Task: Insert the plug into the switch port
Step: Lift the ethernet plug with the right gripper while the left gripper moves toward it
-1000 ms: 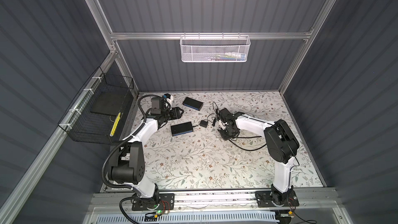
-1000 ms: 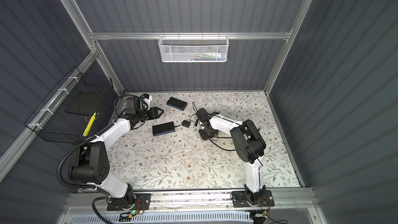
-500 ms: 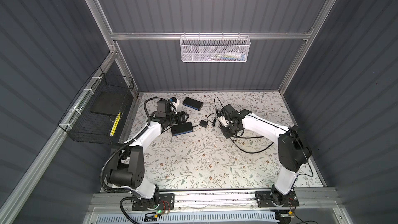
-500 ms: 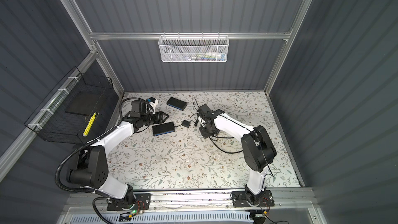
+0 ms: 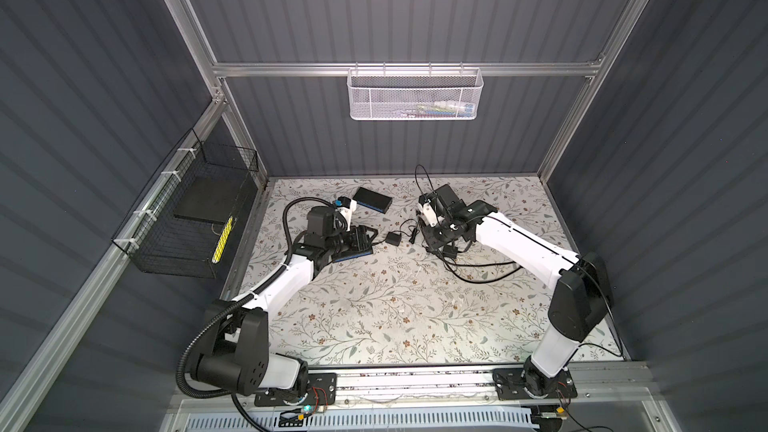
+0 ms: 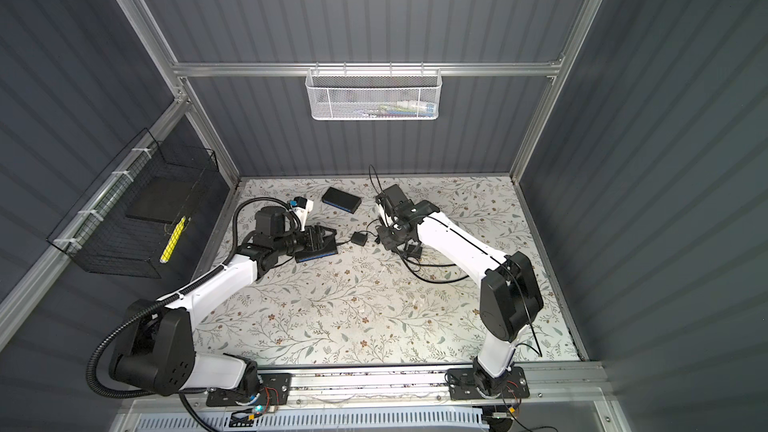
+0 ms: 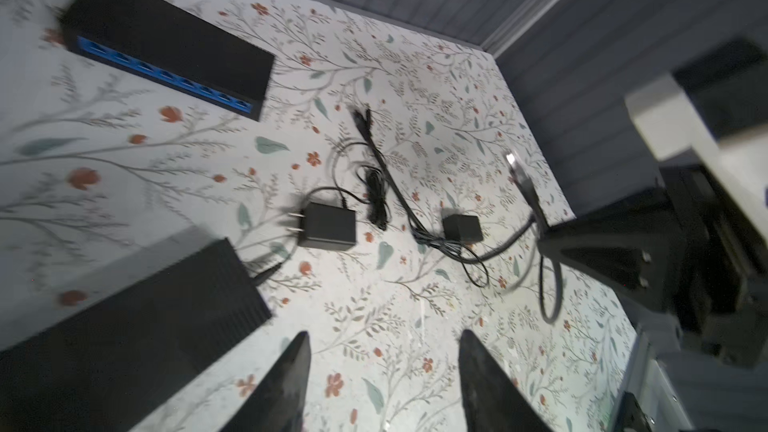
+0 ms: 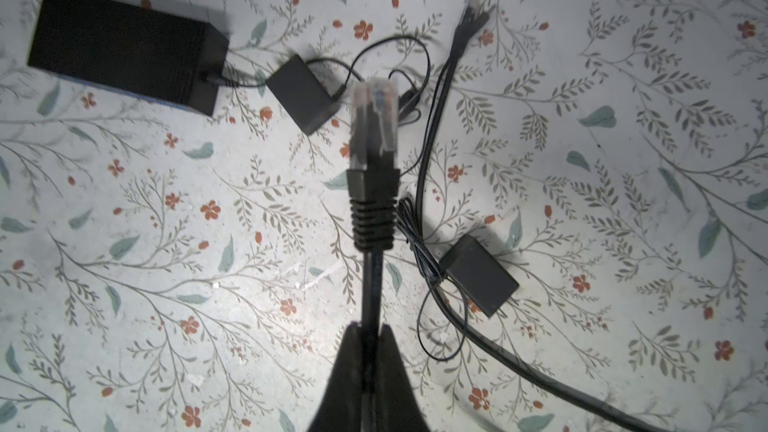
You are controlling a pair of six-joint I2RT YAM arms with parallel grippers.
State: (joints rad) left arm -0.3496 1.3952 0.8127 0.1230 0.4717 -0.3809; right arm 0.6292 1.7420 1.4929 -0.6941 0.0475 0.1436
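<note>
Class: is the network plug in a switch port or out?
Out. The plug hangs free over the table, its cable pinched by the shut right gripper.

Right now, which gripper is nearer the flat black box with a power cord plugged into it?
Left. The left gripper hovers open right beside that black box; the right gripper, shut on a black network cable, sits farther off, beyond the pronged black power adapter.
</note>
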